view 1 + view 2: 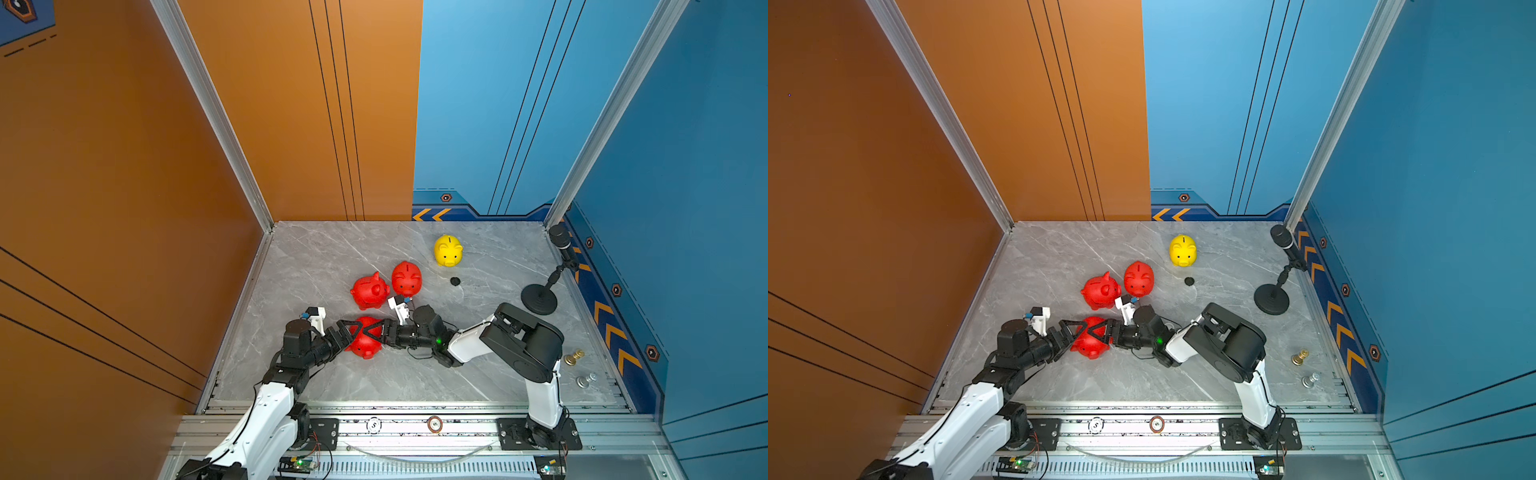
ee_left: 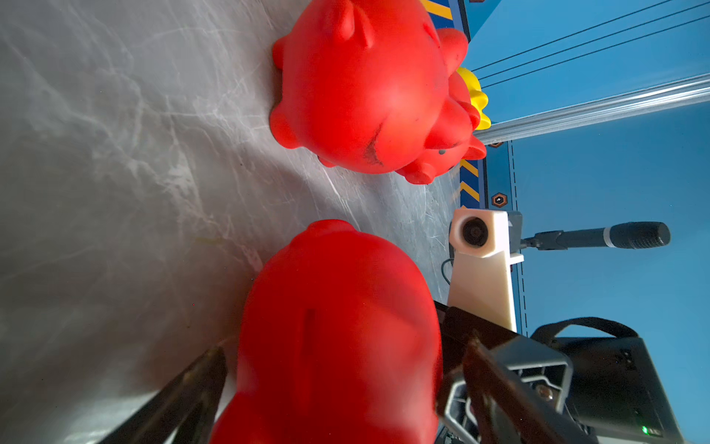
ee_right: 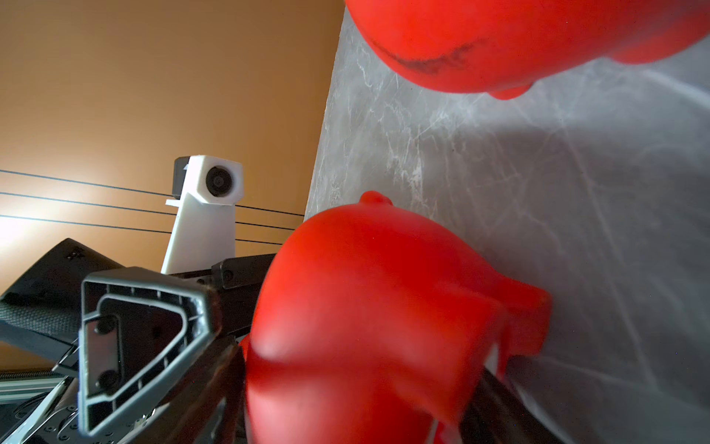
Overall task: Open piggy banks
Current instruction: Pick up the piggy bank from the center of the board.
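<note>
Stereo pair high overhead; wrist cams v. close, face-to-face, both on near red pig

No legible words or numbers; only orange chevron marks along the blue wall.

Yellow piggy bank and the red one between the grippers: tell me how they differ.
Colour: the yellow piggy bank is yellow; the nearest red piggy bank is red. Place: the yellow one stands alone at the back; the red one sits up front. Contact: nothing touches the yellow one; the left gripper and right gripper flank the red one, jaws wide. Both are pig-shaped with a back coin slot.
</note>
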`<state>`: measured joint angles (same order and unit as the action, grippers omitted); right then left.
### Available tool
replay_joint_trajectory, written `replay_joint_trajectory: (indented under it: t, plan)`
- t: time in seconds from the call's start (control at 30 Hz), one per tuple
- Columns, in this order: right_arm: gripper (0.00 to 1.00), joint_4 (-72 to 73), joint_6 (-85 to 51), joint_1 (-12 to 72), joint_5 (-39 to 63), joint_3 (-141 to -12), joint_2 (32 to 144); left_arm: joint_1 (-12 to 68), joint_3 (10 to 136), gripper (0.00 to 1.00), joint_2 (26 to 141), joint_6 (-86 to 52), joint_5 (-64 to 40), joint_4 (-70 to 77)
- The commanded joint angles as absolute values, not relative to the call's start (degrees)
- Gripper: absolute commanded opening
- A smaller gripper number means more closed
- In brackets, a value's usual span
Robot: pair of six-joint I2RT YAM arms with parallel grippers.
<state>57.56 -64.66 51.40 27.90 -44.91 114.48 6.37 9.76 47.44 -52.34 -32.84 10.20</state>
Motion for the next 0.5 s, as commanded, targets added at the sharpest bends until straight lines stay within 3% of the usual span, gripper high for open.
replay_joint_trajectory:
  t: [0.0,0.3,0.47]
  plan:
    - [0.83,49.4,-65.6,50.1,25.0,-44.0,118.2,6.1,9.0,0.99,48.8,-51.8,-35.9,13.9]
    - [0.83,49.3,-66.1,49.7,24.9,-44.2,118.5,6.3,7.4,0.94,47.8,-52.5,-35.7,14.0]
    - [0.83,49.7,-66.4,49.5,25.0,-44.6,120.3,7.3,7.5,0.98,48.3,-51.8,-34.6,11.4]
